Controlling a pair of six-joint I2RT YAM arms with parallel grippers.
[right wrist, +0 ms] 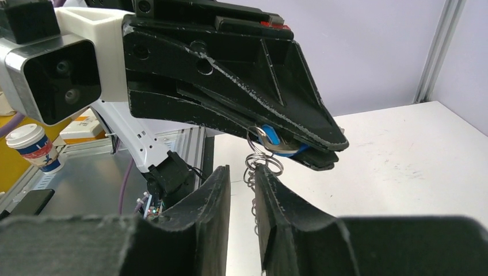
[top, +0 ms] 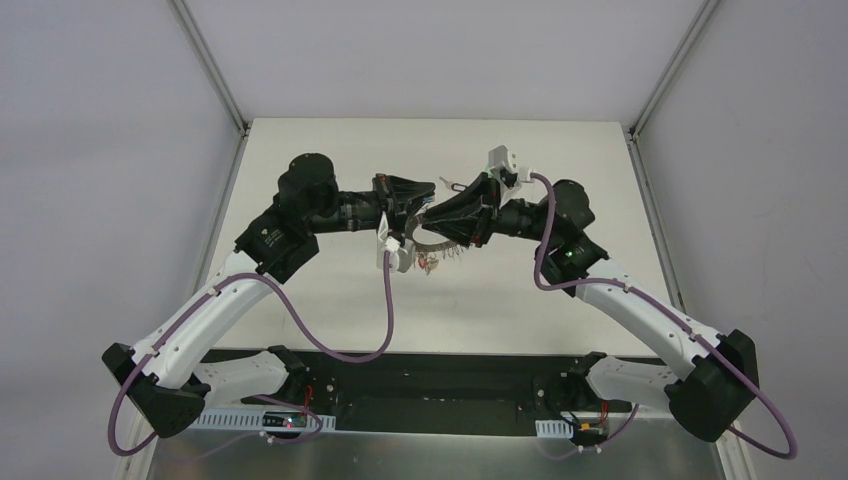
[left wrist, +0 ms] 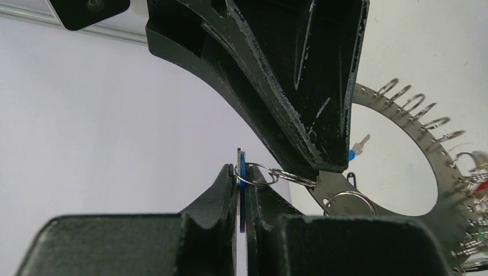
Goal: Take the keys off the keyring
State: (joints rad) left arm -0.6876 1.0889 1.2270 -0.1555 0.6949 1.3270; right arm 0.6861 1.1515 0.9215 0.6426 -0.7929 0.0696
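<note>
Above the table (top: 480,300), left gripper (left wrist: 241,172) is pinching a blue tag (left wrist: 242,158). Right gripper (right wrist: 241,172) is narrowly straddling the keyring (left wrist: 403,115), clamping untellable; twist slowly.

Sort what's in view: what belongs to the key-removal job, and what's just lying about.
Job: keyring, straddled by right gripper; blue-tagged key, pinched in left gripper; other keys hanging on the ring; loose key on the table, already off.
Lying about: paper cup, beyond the table.

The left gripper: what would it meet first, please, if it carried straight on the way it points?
Most likely the right gripper, whose fingers cross just ahead of the left gripper and its clamped blue tag, straddling the keyring; depth is unclear.
</note>
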